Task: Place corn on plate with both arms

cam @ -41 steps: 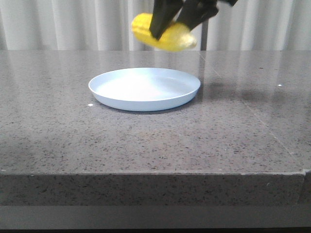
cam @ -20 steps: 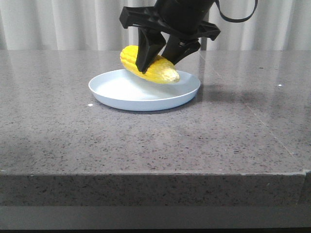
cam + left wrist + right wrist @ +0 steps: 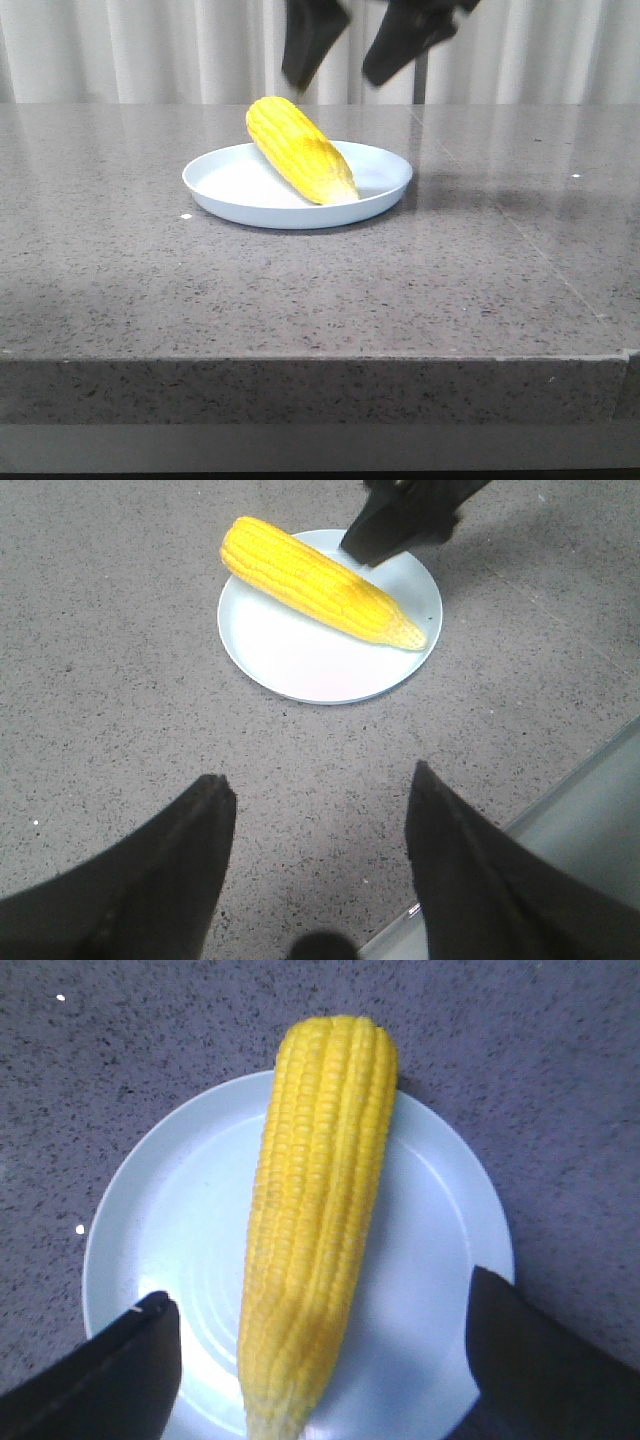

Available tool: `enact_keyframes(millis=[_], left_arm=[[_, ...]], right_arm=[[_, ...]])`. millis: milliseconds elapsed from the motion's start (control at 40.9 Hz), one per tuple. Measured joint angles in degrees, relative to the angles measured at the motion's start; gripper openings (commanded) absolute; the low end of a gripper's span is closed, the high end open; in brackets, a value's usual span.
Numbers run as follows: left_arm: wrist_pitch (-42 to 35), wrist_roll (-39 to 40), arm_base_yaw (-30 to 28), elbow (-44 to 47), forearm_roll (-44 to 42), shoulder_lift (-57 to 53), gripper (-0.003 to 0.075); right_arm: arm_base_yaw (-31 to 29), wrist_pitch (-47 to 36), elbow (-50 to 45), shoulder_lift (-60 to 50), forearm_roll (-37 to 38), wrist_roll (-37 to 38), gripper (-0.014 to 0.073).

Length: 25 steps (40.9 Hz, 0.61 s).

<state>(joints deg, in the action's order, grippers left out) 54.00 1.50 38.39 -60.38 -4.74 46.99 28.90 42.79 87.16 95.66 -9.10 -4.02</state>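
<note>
The yellow corn (image 3: 300, 150) lies on the pale blue plate (image 3: 235, 182), its thick end resting over the plate's far left rim and its pale tip pointing to the near right. My right gripper (image 3: 335, 82) hangs open and empty just above the cob, not touching it. In the right wrist view its fingers straddle the corn (image 3: 320, 1210) over the plate (image 3: 170, 1220). My left gripper (image 3: 318, 785) is open and empty above bare table, well away from the plate (image 3: 300, 660) and corn (image 3: 320, 580). It does not show in the front view.
The grey speckled table (image 3: 320, 290) ends in a front edge close to the camera. A white curtain (image 3: 120, 50) hangs behind. In the left wrist view the table's edge (image 3: 575, 800) runs beside the left gripper.
My right gripper brought the corn down onto the plate, let go of it and rose. The corn now lies free on the plate.
</note>
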Motion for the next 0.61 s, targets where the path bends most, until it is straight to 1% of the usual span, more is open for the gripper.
enact_keyframes(millis=[147, 269, 611], left_arm=[[0.0, 0.0, 0.0, 0.0, 0.0, 0.0, 0.0387], [0.0, 0.0, 0.0, 0.0, 0.0, 0.0, 0.0388], [0.0, 0.0, 0.0, 0.0, 0.0, 0.0, 0.0388]], right_arm=[[0.0, 4.2, -0.4, -7.7, 1.7, 0.0, 0.0605], [0.0, 6.2, -2.8, -14.8, 2.1, 0.0, 0.0605], [0.0, 10.7, -16.7, -35.8, 2.5, -0.5, 0.0605]])
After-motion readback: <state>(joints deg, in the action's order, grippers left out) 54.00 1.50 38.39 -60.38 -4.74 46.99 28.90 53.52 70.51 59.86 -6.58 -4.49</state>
